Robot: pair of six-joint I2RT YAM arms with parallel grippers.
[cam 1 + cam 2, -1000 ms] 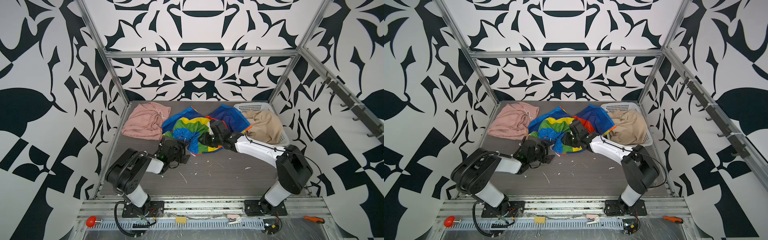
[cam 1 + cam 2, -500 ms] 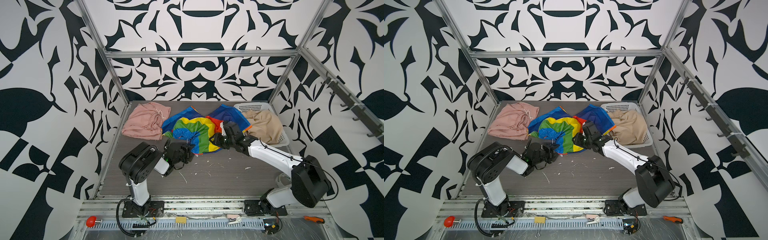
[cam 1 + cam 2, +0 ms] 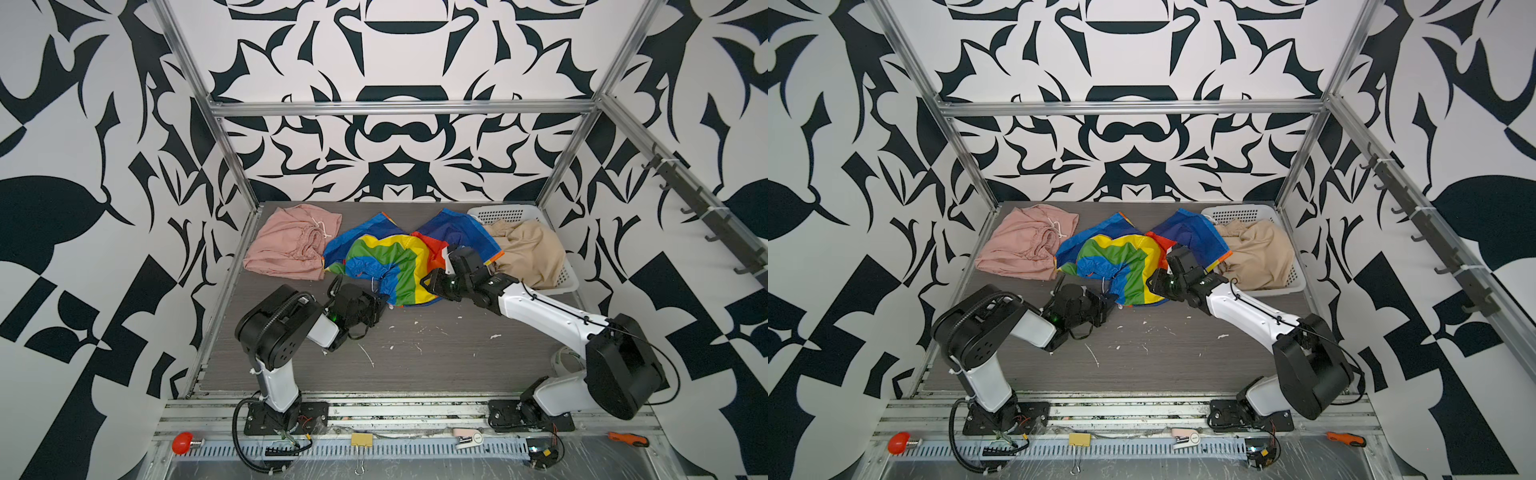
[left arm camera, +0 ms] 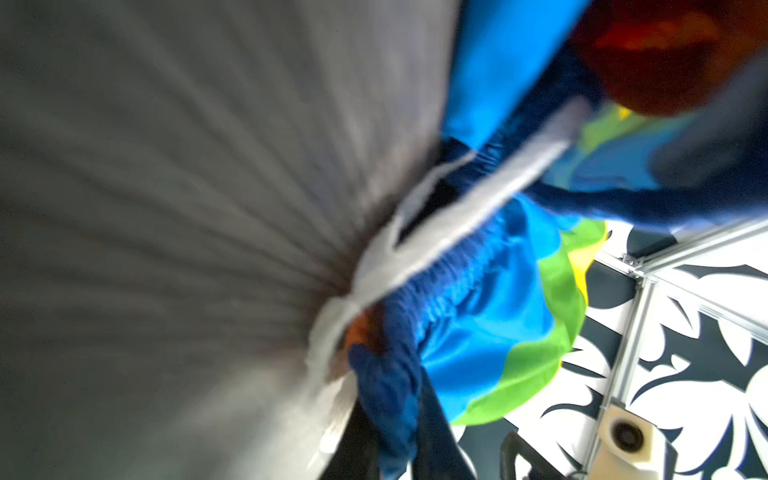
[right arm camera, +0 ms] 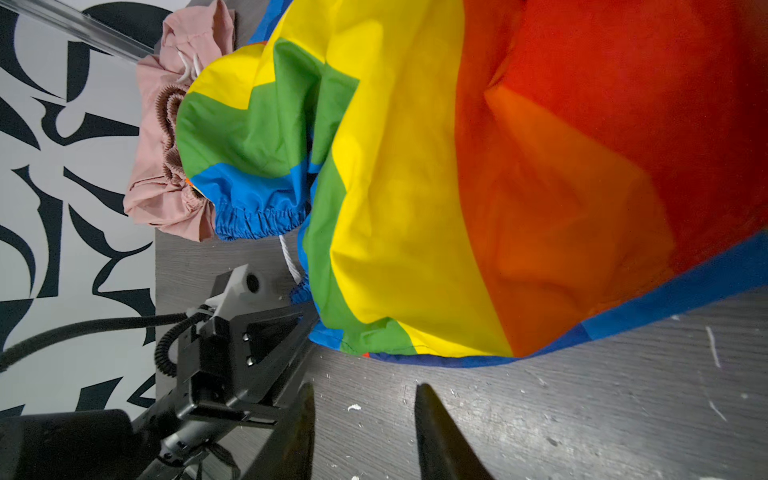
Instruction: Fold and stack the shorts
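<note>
Rainbow-striped thin cloth shorts [image 3: 386,262] lie spread at the back of the grey table [image 3: 415,365], between crumpled salmon-pink cloth shorts [image 3: 286,245], which touch their edge, and beige cloth shorts [image 3: 528,253] slumped in a white perforated plastic basket [image 3: 505,214]. They look light, limp and slick, so the gathered blue waistband [image 5: 257,216] seems the firmest hold. The left gripper [image 3: 381,302] appears pinched on that band, though its wrist view is blurred. The right gripper [image 5: 361,390] hovers empty, jaws moderately parted, beside the hem. The loose white drawstring [image 5: 289,257] could snag.
</note>
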